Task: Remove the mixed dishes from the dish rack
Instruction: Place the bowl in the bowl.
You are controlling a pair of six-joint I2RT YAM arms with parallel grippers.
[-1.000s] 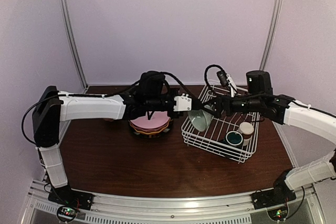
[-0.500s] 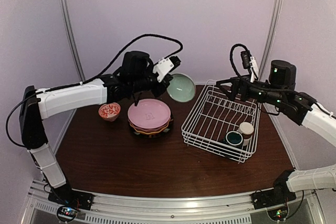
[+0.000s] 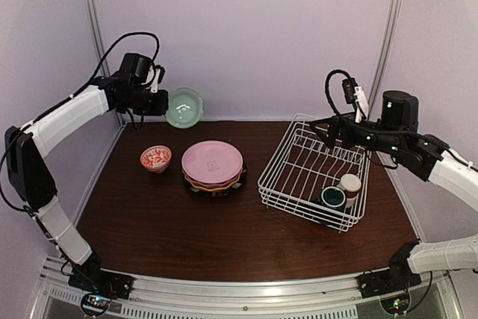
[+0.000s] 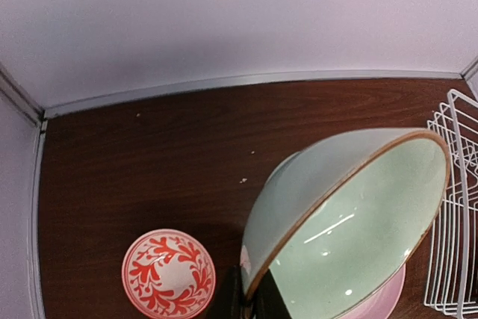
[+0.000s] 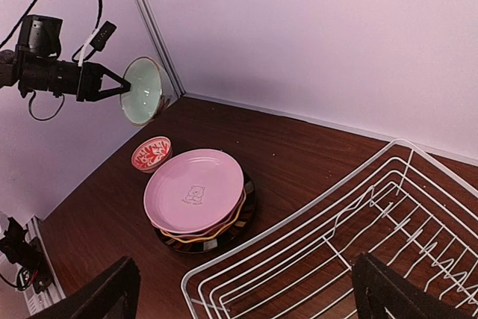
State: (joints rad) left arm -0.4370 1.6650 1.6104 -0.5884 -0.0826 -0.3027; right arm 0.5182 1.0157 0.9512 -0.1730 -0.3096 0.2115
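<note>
My left gripper (image 3: pixel 161 102) is shut on the rim of the pale green bowl (image 3: pixel 184 107) and holds it tilted in the air above the table's far left corner. In the left wrist view the bowl (image 4: pixel 351 222) fills the right side, with the gripper (image 4: pixel 250 300) pinching its rim. The red-patterned bowl (image 3: pixel 155 158) sits on the table below. The pink plates (image 3: pixel 213 160) are stacked on the yellow plate and the black-rimmed plate (image 5: pixel 216 243). The white dish rack (image 3: pixel 277 156) holds two small cups (image 3: pixel 333 198) (image 3: pixel 349 184). My right gripper (image 3: pixel 328 128) is open and empty above the rack's far left corner.
Metal frame posts (image 3: pixel 97 42) stand at the back corners against the pale walls. Dark wooden table (image 3: pixel 224 237) stretches in front of the plates and rack. The rack's upright prongs (image 5: pixel 418 237) lie under my right gripper.
My left arm has swung the green bowl from above the plates, left and back to the far left corner. The right gripper has barely moved.
</note>
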